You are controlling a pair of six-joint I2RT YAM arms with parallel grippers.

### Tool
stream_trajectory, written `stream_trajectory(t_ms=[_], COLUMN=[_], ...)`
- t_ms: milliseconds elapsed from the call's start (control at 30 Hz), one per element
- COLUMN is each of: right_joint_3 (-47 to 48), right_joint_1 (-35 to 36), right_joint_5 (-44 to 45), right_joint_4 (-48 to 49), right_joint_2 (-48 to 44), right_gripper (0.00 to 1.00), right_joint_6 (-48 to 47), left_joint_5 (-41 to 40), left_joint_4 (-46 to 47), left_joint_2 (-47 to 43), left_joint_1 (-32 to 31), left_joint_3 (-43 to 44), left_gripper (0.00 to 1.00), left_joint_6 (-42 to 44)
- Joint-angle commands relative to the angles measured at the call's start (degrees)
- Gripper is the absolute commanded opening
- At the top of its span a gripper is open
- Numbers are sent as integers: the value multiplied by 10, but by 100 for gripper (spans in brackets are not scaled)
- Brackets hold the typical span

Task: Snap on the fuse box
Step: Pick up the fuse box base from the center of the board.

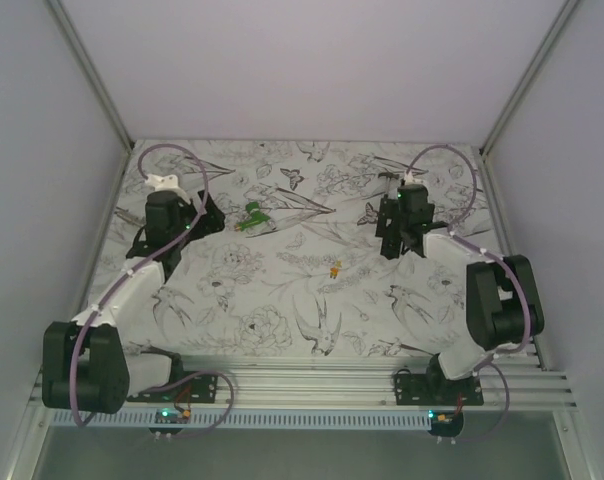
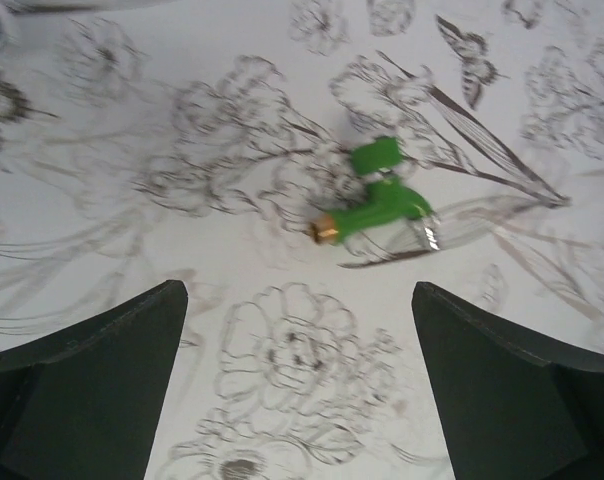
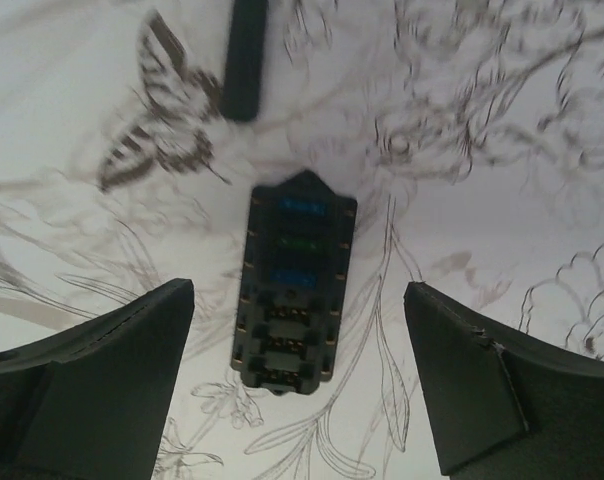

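The fuse box (image 3: 292, 285) is a black oblong box lying flat on the flower-print cloth, with blue and green fuses in its far half and open slots with small orange contacts in its near half. My right gripper (image 3: 297, 300) is open above it, one finger on each side, not touching it. In the top view the right gripper (image 1: 400, 235) hides the box. My left gripper (image 2: 297, 295) is open and empty over bare cloth at the far left (image 1: 187, 215).
A small green plastic piece (image 2: 377, 205) lies ahead of the left gripper, also in the top view (image 1: 252, 218). A dark bar-shaped piece (image 3: 244, 60) lies just beyond the fuse box. A tiny yellow-orange piece (image 1: 334, 268) sits mid-table.
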Motion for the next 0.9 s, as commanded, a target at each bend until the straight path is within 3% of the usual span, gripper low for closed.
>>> stream_trajectory(t_ms=[0, 433, 600, 867], right_joint_3=[31, 72, 62, 46], right_joint_1=[3, 18, 25, 70], right_joint_5=[29, 18, 16, -18], right_joint_4=[-64, -67, -77, -104], right_joint_2=[35, 108, 88, 14], right_gripper=[89, 51, 35, 23], right_joint_6=[41, 54, 35, -24], left_joint_5=[85, 112, 124, 157], left_joint_4=[-59, -95, -107, -123], left_joint_2=[19, 73, 80, 85], left_joint_1=[-22, -64, -77, -87], left_joint_3=[19, 55, 67, 69], left_gripper=[100, 100, 100, 100], left_joint_6=[-75, -75, -78, -116])
